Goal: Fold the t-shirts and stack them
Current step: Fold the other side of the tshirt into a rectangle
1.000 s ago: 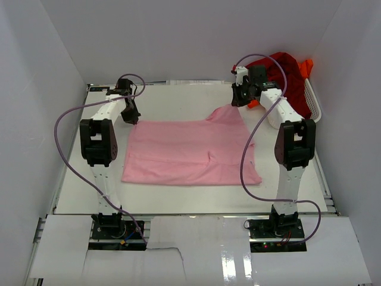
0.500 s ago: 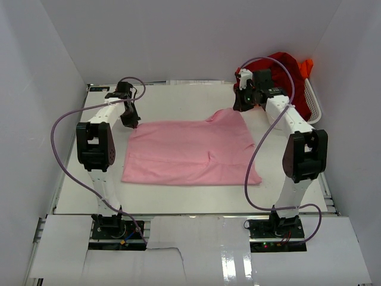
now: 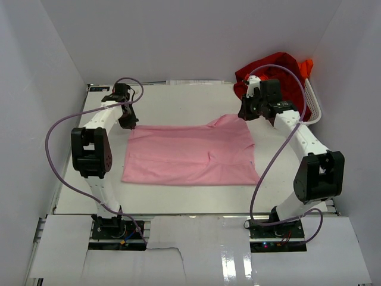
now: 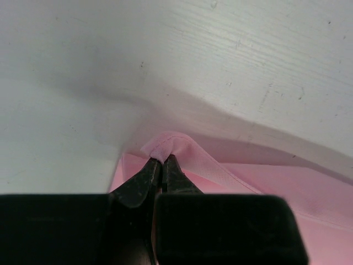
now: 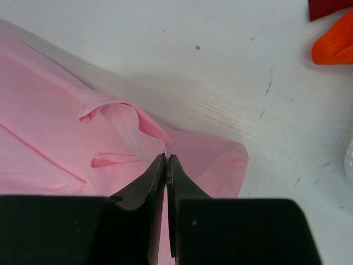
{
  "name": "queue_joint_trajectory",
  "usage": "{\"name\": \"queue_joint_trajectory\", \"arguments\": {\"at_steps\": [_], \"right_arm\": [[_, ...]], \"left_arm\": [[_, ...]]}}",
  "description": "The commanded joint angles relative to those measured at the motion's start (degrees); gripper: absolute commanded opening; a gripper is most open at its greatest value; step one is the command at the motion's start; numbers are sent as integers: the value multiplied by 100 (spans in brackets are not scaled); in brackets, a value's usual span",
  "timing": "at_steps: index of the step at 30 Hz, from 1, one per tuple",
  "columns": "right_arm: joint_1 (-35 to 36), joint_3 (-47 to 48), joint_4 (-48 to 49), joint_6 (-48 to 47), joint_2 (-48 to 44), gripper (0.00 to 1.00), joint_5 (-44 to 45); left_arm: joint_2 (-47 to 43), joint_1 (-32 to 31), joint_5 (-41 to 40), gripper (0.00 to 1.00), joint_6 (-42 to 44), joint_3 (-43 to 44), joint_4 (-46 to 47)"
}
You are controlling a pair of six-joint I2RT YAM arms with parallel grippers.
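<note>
White counter (image 3: 178,199), white walls (image 3: 178,42) on three sides; light pink t-shirt (image 3: 190,156) flat mid-counter, bare surface all round it. White mesh basket (image 3: 314,101) at far right corner carries dark red t-shirt (image 3: 280,68) and orange t-shirt (image 3: 307,67). Left claw (image 4: 163,161) pinches the pink shirt's far left corner, right claw (image 5: 166,157) its far right.

Pink t-shirt (image 3: 190,154): light pink, spread mostly flat mid-tabletop, long side running left to right, small crease near centre. Its far-left corner is pinched and lifted in the left claw (image 4: 161,161); the far-right corner is bunched into a fold and pinched in the right claw (image 5: 166,157). Dark red t-shirt (image 3: 280,71) and orange t-shirt (image 3: 307,67): crumpled together in a heap at the far right corner, the orange behind the red.
</note>
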Motion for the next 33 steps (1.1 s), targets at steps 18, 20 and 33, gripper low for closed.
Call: {"name": "queue_joint_trajectory", "arguments": {"at_steps": [18, 20, 33], "right_arm": [[236, -1229, 256, 359, -1421, 8, 358], [245, -1308, 239, 500, -1553, 8, 367], [368, -2019, 28, 596, -2344, 8, 402]], "left_arm": [[-1143, -27, -110, 1, -17, -555, 380], [-1318, -27, -84, 1, -17, -670, 415], [-1785, -27, 153, 0, 9, -1267, 564]]}}
